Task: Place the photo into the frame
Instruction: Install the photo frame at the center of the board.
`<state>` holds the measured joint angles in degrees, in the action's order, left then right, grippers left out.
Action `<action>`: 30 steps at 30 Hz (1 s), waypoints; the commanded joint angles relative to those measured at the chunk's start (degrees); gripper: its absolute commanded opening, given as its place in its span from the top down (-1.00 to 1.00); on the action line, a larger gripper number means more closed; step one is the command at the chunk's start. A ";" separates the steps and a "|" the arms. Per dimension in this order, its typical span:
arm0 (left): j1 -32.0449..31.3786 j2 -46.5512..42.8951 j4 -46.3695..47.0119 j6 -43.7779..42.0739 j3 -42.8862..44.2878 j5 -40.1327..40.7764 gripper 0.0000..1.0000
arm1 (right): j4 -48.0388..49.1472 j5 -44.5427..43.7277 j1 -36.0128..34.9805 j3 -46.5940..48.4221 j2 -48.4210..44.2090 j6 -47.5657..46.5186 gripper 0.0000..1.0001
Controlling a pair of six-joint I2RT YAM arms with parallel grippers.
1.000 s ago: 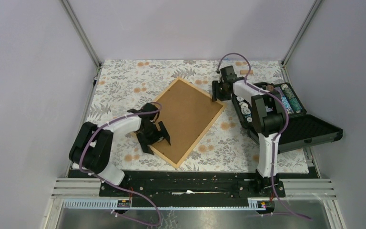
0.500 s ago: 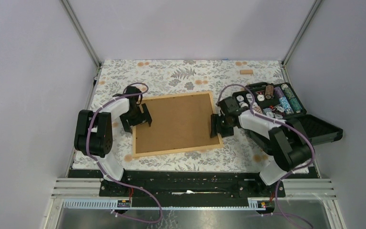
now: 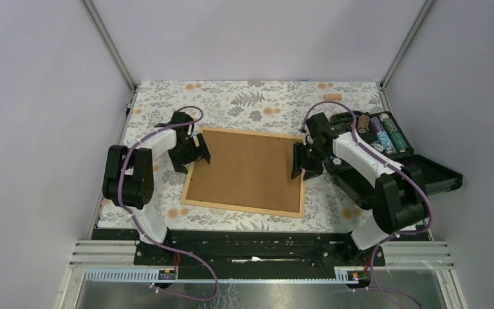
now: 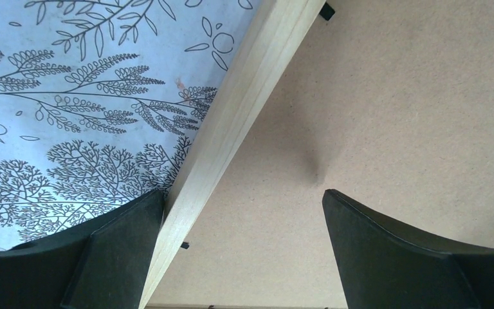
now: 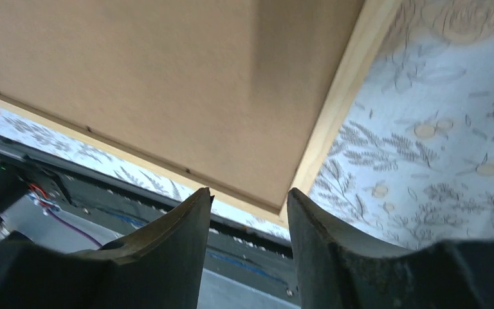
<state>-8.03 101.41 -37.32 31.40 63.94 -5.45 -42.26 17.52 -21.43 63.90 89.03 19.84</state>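
Since a second ago the frame (image 3: pixel 242 209) has swung round from a diagonal lie to sit nearly square with the bench (image 3: pixel 257 103), its long sides running left to right, and in the last half second it has turned a little further clockwise as seen from above. Both arms have shifted with it, to its short sides. The frame lies flat at the middle of the bench on the leaf-patterned cloth, its back upward. The brown backing board (image 3: pixel 247 168) fills the pale wooden rails, and small black tabs show at the board's edge in the left wrist view. The left gripper (image 3: pixel 195 158) is at the frame's left short side with its jaws spread wide. In its own view one finger (image 4: pixel 116 251) is down on the cloth just outside the wooden rail (image 4: pixel 231 122), and the other finger (image 4: pixel 411 251) is over the board (image 4: pixel 392 116), so the gripper (image 4: pixel 243 196) straddles the rail without clamping it. The right gripper (image 3: pixel 298 166) is at the frame's right short side. Its jaws stand partly apart, and through the gap (image 5: pixel 249 193) the frame's near corner and rail (image 5: pixel 334 109) can be seen. Whether its tips touch the wood cannot be told. To the right of the frame, behind the right arm, an open black case (image 3: pixel 424 177) holds rolls and small round pieces. A small wooden block (image 3: pixel 332 97) lies near the far right edge.
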 commanded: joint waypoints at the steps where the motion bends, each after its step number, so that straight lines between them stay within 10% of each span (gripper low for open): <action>1: 1.19 1.63 2.23 -1.11 0.90 -2.49 -0.97 | -9.62 0.26 -0.20 0.19 0.79 -2.80 -0.08; 30: 3.02 1.77 6.38 -0.81 -2.21 -9.59 -0.96 | 0.36 -3.48 -0.37 -9.64 8.64 2.58 0.51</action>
<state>-4.80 101.62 -36.36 30.98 63.59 -11.90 -42.96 15.11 -21.47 55.99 97.78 20.95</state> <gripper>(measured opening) 0.984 0.254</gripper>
